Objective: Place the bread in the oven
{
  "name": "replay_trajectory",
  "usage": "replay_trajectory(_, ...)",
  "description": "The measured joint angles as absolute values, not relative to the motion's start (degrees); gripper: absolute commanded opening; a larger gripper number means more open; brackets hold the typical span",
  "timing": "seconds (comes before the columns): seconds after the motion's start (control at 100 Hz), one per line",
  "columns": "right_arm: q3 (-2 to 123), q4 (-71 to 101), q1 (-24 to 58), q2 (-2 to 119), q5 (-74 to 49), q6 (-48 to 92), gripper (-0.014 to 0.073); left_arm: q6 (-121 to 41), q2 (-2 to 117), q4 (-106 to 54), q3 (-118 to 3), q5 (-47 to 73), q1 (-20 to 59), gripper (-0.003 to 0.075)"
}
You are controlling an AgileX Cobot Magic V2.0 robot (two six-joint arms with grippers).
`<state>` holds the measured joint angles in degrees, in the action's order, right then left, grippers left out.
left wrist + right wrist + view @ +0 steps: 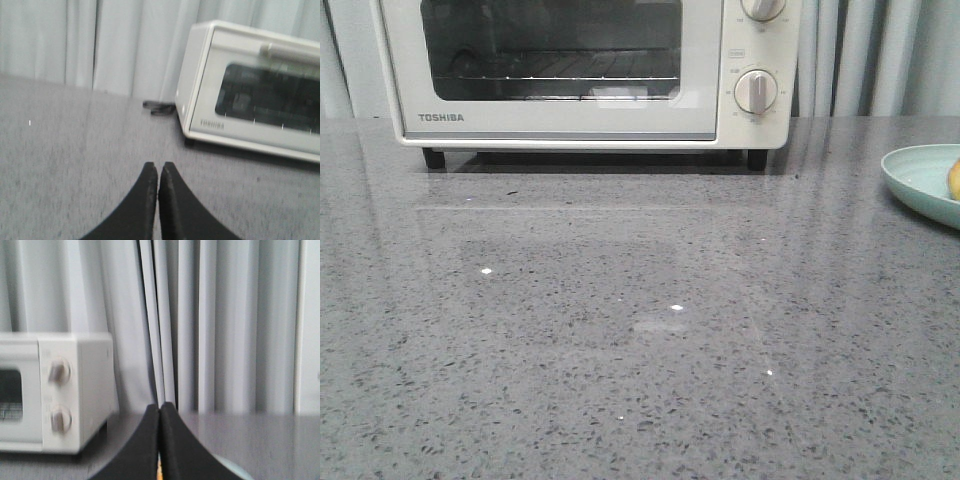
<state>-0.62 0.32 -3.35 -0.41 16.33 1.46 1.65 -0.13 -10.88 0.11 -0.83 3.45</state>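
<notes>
The left gripper [158, 172] is seen in its wrist view with its two black fingers [146, 200] pressed together at the tips, nothing caught between them. It is held above the speckled grey countertop [75, 165], with the oven [255, 110] ahead of it and off to one side. A dark cable [157, 106] is seen lying on the countertop just beside the oven's near corner, in front of pale curtains [100, 45].

The right gripper [160, 412] is likewise clenched, its black fingers [175, 450] meeting along a thin seam. A sliver of yellow-orange, which may be the bread [159, 472], is glimpsed low in that seam, and the edge of a pale green plate [232, 469] is seen just behind the fingers; whether anything is gripped cannot be told. The knob side of the oven is shown further off.

In the front view neither gripper is visible. The cream-white TOSHIBA toaster oven is placed at the back of the countertop on black feet [433, 158], its glass door [550, 50] shut and the wire rack [555, 78] seen through the window. Two round knobs [756, 91] are set at its right. At the right edge of the table the plate is partly cut off, and a small yellow piece of the bread is seen resting on it.
</notes>
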Motion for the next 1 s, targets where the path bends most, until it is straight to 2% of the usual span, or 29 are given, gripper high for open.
replay_trajectory(0.16,-0.6,0.4,-3.4,-0.4,22.3,1.1,-0.0067,2.4,-0.1,-11.0,0.1,-6.7,3.5,-0.0022)
replay_trajectory(0.57,-0.6,0.4,-3.4,-0.4,23.3,-13.1,-0.0067,7.3,-0.1,-8.6,-1.1,-13.0,3.5,-0.0022)
replay_trajectory(0.71,-0.2,0.4,-3.4,-0.4,17.4,-14.0,-0.0067,7.6,-0.1,-5.5,-5.2,-13.5,3.5,-0.0022)
replay_trajectory(1.0,12.6,0.5,-3.4,-0.4,-9.3,-14.2,-0.0067,7.7,-0.1,-4.6,-13.6,-14.7,3.5,-0.0022)
